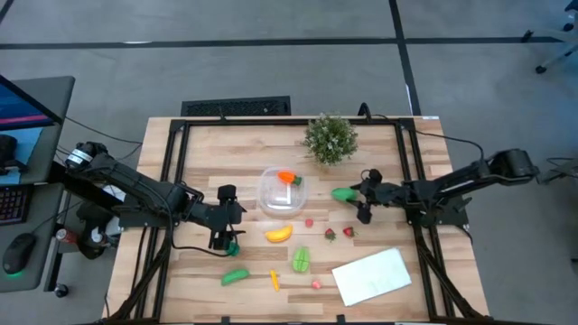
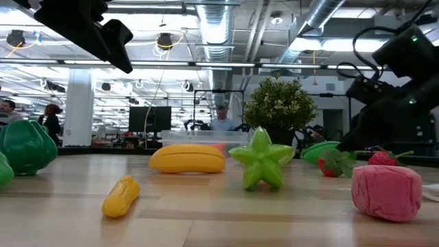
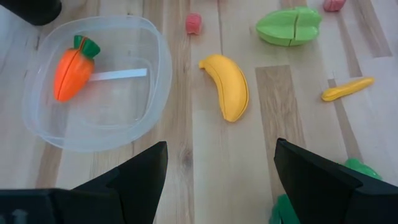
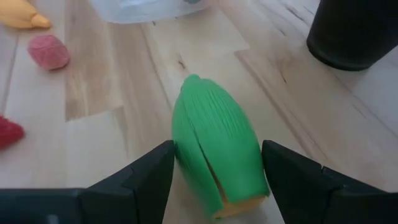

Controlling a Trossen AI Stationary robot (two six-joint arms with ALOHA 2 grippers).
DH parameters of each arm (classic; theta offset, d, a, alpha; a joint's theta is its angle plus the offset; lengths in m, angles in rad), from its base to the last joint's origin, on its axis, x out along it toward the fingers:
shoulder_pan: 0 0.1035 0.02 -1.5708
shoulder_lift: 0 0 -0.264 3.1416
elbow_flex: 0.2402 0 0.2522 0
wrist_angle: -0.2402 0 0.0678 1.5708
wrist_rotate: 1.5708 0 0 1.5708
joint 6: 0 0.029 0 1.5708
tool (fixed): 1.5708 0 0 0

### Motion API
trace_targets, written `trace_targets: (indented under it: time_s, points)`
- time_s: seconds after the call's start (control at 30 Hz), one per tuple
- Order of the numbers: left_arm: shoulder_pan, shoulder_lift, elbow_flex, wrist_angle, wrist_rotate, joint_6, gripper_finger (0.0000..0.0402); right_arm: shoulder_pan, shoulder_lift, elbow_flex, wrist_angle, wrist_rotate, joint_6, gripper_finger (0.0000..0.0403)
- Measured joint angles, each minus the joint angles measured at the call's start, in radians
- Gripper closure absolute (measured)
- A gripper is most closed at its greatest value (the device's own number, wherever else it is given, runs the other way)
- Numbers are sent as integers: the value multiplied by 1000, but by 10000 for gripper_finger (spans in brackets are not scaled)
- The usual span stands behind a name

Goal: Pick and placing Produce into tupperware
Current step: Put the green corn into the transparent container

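Right pincer, mid-frame in the high view, straddles the green ribbed corn, fingers apart, not clamped; light, rigid, slick—grip its middle.

A clear roundish plastic tupperware sits near the middle of the wooden worktop with an orange toy carrot inside it. Toward the far edge stands a bushy green potted plant. The right gripper is at a green ribbed corn-like piece beside the tupperware. A yellow banana lies nearer the front edge, a flat white rectangular sheet by the front right corner. The left gripper hovers left of the banana.
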Motion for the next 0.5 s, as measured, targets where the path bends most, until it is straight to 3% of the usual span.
trace_targets:
  time_s: [0.5]
  points:
    - [0,0,0,0,-10,0,117,-14,151,0,143,-27,0,133]
